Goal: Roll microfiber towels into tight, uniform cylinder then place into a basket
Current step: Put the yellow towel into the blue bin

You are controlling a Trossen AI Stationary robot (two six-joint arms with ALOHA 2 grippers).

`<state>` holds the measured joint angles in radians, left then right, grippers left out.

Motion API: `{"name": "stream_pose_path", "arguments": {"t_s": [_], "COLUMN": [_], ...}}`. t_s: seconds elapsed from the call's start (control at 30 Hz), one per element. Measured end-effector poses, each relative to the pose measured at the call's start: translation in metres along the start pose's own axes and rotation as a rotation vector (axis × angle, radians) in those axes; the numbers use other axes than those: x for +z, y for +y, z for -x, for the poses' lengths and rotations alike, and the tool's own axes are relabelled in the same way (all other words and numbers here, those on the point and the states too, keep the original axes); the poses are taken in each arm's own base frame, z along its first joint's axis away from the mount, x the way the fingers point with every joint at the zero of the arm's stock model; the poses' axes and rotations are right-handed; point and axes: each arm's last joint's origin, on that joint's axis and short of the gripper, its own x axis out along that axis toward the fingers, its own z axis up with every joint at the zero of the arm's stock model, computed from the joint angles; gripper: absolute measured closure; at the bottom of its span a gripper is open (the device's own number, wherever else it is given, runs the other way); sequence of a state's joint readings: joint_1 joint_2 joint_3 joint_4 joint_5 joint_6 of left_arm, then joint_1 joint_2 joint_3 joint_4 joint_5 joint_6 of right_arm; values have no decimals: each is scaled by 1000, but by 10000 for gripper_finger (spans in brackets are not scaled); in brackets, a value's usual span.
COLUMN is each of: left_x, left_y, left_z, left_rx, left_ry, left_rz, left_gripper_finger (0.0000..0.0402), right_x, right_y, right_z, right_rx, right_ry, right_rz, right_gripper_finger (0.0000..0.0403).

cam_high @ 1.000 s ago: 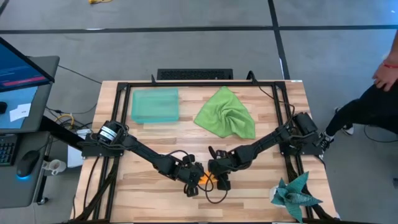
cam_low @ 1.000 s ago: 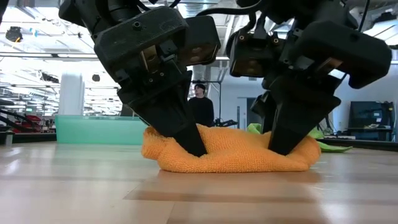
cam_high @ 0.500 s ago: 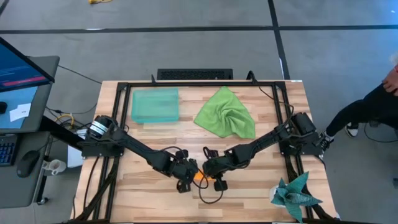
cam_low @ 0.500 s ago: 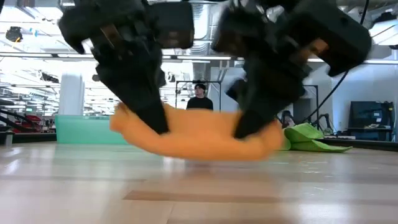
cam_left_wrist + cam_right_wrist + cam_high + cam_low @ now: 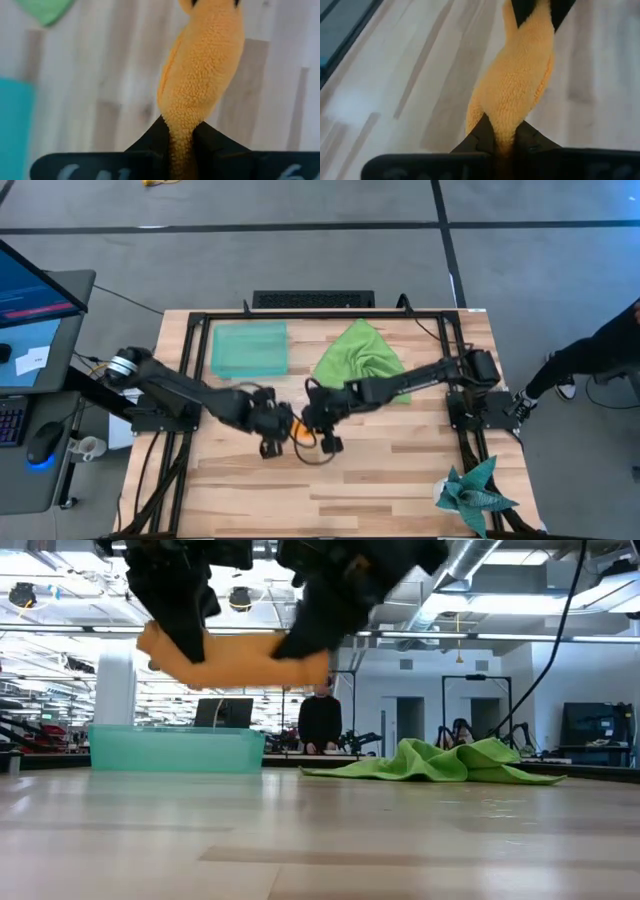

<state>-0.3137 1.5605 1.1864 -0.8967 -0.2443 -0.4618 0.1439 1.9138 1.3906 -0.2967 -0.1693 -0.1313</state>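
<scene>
Risk of orange towel (image 5: 235, 655), clamped end to end between left gripper (image 5: 268, 423) and right gripper (image 5: 318, 420), unrolling or sagging short of basket (image 5: 249, 349) beyond left gripper if either grip slips

The rolled towel (image 5: 235, 655) at the upper left of the low view is bright orange with a nubbly pile, gripped by two black end effectors. The second towel (image 5: 363, 362), upper centre in the high view, is light lime green. The basket (image 5: 249, 349) to its left is translucent mint green. The worktop (image 5: 400, 470) is pale wood in lengthwise strips, framed in black. A spiky plant (image 5: 474, 490) at lower right is dark teal.
</scene>
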Motion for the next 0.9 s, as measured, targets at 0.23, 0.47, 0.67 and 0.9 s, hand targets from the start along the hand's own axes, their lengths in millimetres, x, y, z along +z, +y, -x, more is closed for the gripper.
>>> {"name": "stream_pose_path", "arguments": {"t_s": [0.23, 0.47, 0.67, 0.9], "left_x": [-3, -5, -13, -24], "left_y": [64, 129, 181, 233], "left_z": [32, 54, 61, 60], "left_rx": [100, 170, 257, 317], "left_ry": [10, -39, -25, 28], "left_rz": [121, 213, 230, 222], "left_gripper_finger": [373, 374, 374, 374], "right_x": [20, 30, 30, 23], "right_y": [-66, -131, -178, -228], "right_z": [30, 50, 46, 23], "right_rx": [-52, -71, -119, -181], "right_ry": [-123, -255, -281, -306], "right_rz": [-35, -77, -39, -46], "right_gripper_finger": [361, 361, 360, 360]}}
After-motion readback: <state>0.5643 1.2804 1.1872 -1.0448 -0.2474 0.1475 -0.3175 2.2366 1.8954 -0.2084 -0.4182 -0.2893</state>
